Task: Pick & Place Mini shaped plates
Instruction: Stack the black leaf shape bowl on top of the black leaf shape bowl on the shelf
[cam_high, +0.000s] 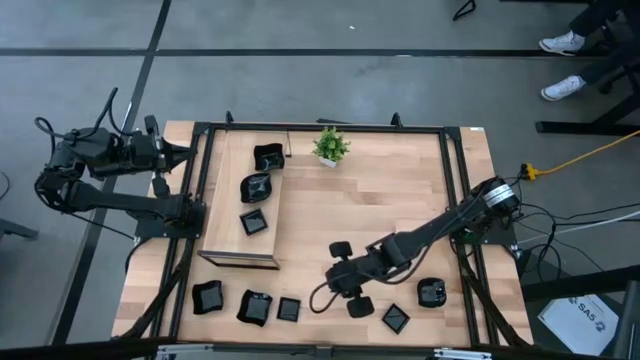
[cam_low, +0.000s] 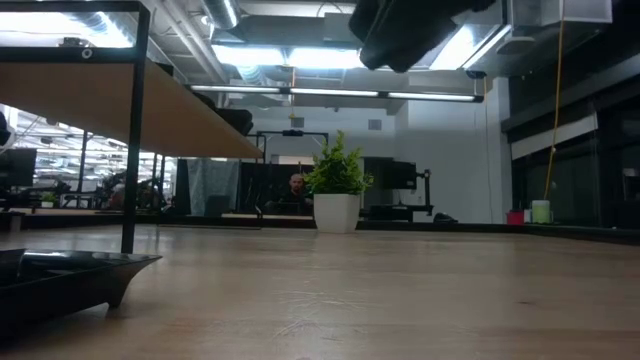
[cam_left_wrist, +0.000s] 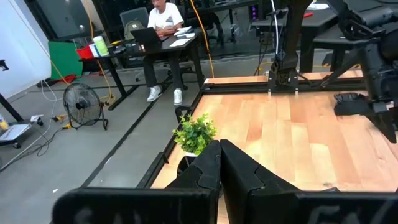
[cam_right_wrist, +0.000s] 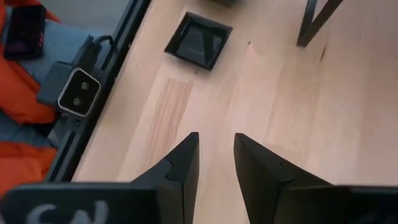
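Black and shiny, the mini shaped plates are spread over the wooden table (cam_high: 400, 215). 3 of them are seen on the raised wooden shelf (cam_high: 240, 252) at the left: one near the back (cam_high: 268, 157), one in the middle (cam_high: 256, 187) and a square one (cam_high: 254, 222) nearer the front. More plates are lined along the front edge: 3 at the left (cam_high: 207, 297) (cam_high: 254, 307) (cam_high: 288, 309), and some at the right, among them a square one (cam_high: 396, 319) and a rounder one (cam_high: 431, 293). A small green plant (cam_high: 330, 146) is stood at the back of the table.

The right gripper (cam_right_wrist: 216, 158) is held some way above the front of the table, between the left-hand and right-hand plates. Its fingers are parted and nothing is held between them. In its own wrist view only bare wood is seen between the fingers, and a square plate (cam_right_wrist: 199, 40) is seen farther ahead, near the table's black frame (cam_right_wrist: 106, 93).

The left gripper (cam_left_wrist: 219, 163) is parked off the back left corner of the table. Its fingers are pressed together and nothing is gripped.

The step in hand is judged to be a reach for the next plate, with no plate picked up yet. For the next move, the right gripper would need to be brought over one plate, its fingers set on either side of the rim, then lowered and closed. The shiny rim may be slippery, so a firm, straight grip is called for.
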